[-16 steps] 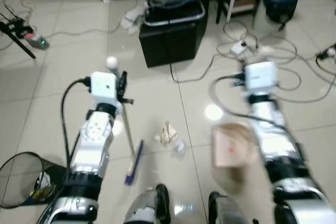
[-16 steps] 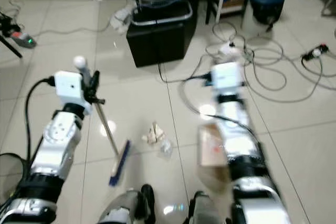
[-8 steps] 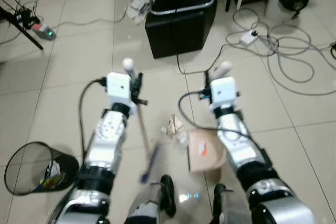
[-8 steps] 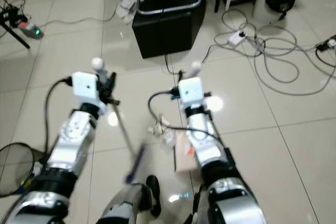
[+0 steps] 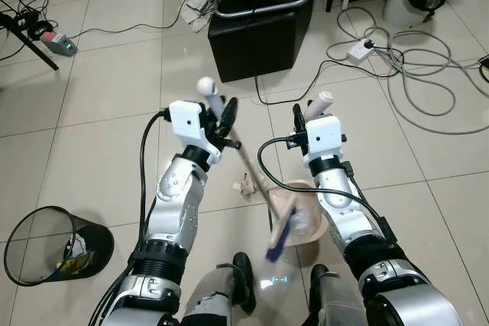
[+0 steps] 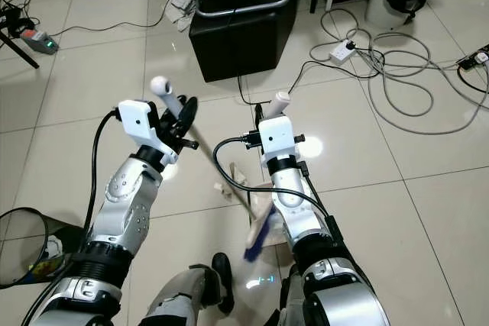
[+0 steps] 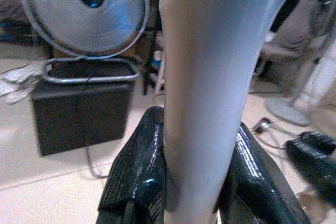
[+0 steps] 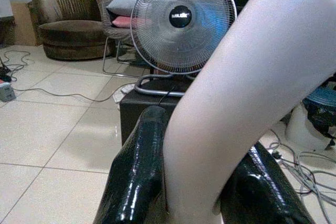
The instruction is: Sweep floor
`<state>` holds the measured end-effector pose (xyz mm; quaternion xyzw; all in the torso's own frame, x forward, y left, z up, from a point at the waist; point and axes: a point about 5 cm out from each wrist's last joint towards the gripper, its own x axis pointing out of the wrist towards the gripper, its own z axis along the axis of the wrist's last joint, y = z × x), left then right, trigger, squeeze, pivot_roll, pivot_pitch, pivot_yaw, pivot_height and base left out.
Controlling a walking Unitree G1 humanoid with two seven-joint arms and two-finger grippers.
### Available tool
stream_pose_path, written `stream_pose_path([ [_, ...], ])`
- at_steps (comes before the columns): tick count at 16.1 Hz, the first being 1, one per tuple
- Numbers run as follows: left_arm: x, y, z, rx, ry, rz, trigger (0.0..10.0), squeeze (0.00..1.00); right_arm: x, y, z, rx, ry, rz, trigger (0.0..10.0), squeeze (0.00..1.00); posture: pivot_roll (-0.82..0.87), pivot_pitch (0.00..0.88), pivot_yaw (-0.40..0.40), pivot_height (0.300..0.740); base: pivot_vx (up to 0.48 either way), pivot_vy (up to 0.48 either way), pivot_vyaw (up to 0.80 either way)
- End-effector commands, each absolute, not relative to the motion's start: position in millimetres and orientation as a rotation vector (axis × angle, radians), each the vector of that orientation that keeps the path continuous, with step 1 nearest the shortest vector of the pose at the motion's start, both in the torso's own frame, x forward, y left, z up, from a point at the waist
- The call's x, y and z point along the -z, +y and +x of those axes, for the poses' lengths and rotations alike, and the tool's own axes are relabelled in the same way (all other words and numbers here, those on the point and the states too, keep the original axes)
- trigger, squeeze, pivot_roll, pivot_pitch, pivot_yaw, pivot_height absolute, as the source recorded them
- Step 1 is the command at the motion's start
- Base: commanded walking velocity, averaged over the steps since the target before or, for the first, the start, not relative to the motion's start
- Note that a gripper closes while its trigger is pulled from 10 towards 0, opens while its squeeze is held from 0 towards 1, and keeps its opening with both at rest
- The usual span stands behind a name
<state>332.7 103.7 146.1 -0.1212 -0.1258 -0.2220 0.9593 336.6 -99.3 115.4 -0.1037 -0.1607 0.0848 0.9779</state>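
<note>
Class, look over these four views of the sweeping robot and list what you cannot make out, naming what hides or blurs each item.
- Dustpan contents: left eye view, hidden by the blurred broom head.
- Wire bin contents: too small, cut by the edge.
- Floor debris: too small to identify.
- Broom handle length: left wrist view, cut by edges.

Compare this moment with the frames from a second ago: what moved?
The left gripper swung the broom toward the robot's right, its blue head now at the dustpan. The right gripper brought the dustpan inward, toward the crumpled paper. Both grips held; the black box and bin stayed.
</note>
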Motion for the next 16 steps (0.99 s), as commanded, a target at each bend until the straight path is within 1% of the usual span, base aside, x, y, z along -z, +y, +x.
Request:
stream_pose_path([
  [1,-159,108,334,0.493,-0.298,-0.245,10.0,0.00,-119,-97,335,-0.188,-0.351,-0.159,10.0,0.00,0.07,0.258,0.146,0.740,0.000,0.000,0.00],
  [3,-165,111,336,0.511,-0.315,-0.209,10.0,0.00,-118,-98,334,-0.188,-0.351,-0.139,10.0,0.00,0.07,0.250,0.145,0.740,0.000,0.000,0.00],
  [5,-193,131,342,0.567,-0.404,-0.075,10.0,0.00,-116,-108,329,-0.178,-0.342,-0.042,10.0,0.00,0.06,0.216,0.137,0.740,0.000,0.000,0.00],
  [6,-200,137,343,0.569,-0.426,-0.055,10.0,0.00,-115,-110,329,-0.172,-0.338,-0.016,10.0,0.00,0.06,0.213,0.137,0.740,0.000,0.000,0.00],
  [8,-243,167,349,0.561,-0.533,-0.015,10.0,0.00,-117,-121,325,-0.175,-0.326,0.102,10.0,0.00,0.05,0.183,0.134,0.740,0.000,0.000,0.00],
  [10,-270,188,352,0.561,-0.580,0.001,10.0,0.00,-123,-129,323,-0.175,-0.342,0.131,10.0,0.00,0.04,0.165,0.129,0.740,0.000,0.000,0.00],
  [11,-283,201,354,0.526,-0.604,0.023,10.0,0.00,-128,-133,324,-0.169,-0.353,0.157,10.0,0.00,0.04,0.149,0.126,0.740,0.000,0.000,0.00],
  [12,-287,207,355,0.504,-0.611,0.030,10.0,0.00,-130,-135,324,-0.167,-0.356,0.169,10.0,0.00,0.04,0.147,0.126,0.740,0.000,0.000,0.00],
  [14,-292,237,361,0.337,-0.592,0.105,10.0,0.00,-141,-138,325,-0.174,-0.374,0.215,10.0,0.00,0.03,0.126,0.123,0.740,0.000,0.000,0.00],
  [15,-291,246,362,0.261,-0.578,0.140,10.0,0.00,-146,-139,326,-0.177,-0.378,0.223,10.0,0.00,0.03,0.120,0.122,0.740,0.000,0.000,0.00],
  [16,-282,264,364,0.101,-0.519,0.177,10.0,0.00,-155,-141,327,-0.165,-0.391,0.237,10.0,0.00,0.03,0.112,0.117,0.740,0.000,0.000,0.00],
])
